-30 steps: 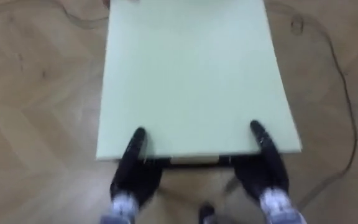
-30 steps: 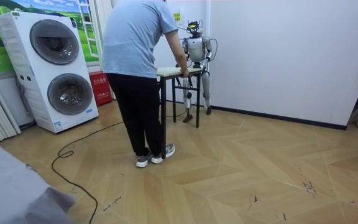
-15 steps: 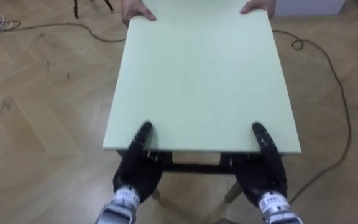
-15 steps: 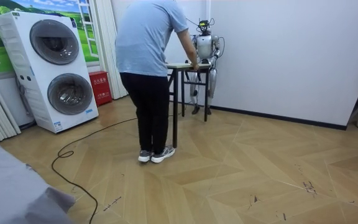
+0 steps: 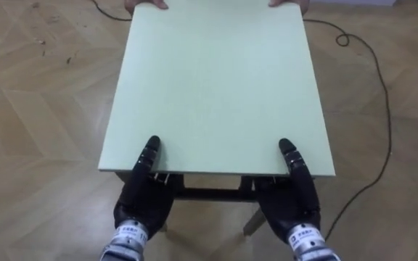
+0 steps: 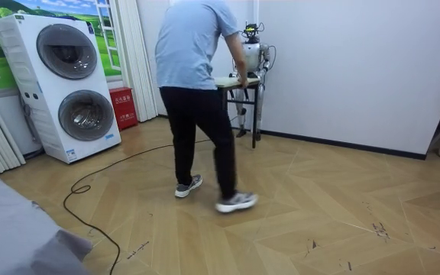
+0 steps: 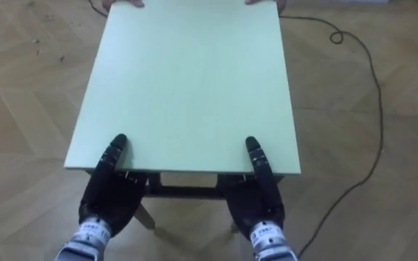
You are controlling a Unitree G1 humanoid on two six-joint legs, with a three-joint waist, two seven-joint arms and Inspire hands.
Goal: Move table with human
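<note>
A table with a pale green top [image 5: 216, 87] and a dark frame is held off the wooden floor between me and a person. My left hand [image 5: 142, 197] grips its near edge at the left and my right hand [image 5: 293, 197] grips it at the right. Each thumb lies on top, with the palm and fingers underneath. The person's hands [image 5: 145, 3] hold the far edge. In the room view the person [image 6: 197, 84], in a light blue shirt and black trousers, strides beside the table [image 6: 235, 81]. I stand behind it, close to the white wall.
Two stacked washing machines [image 6: 67, 84] stand at the room view's left, with a red box [image 6: 123, 107] beside them. The white wall [image 6: 342, 69] runs just behind me. Open parquet floor [image 6: 319, 214] stretches to the room view's right.
The person has taken a long step and the table has moved to the room view's right, toward the wall, with me. My hands keep the same hold on the near edge.
</note>
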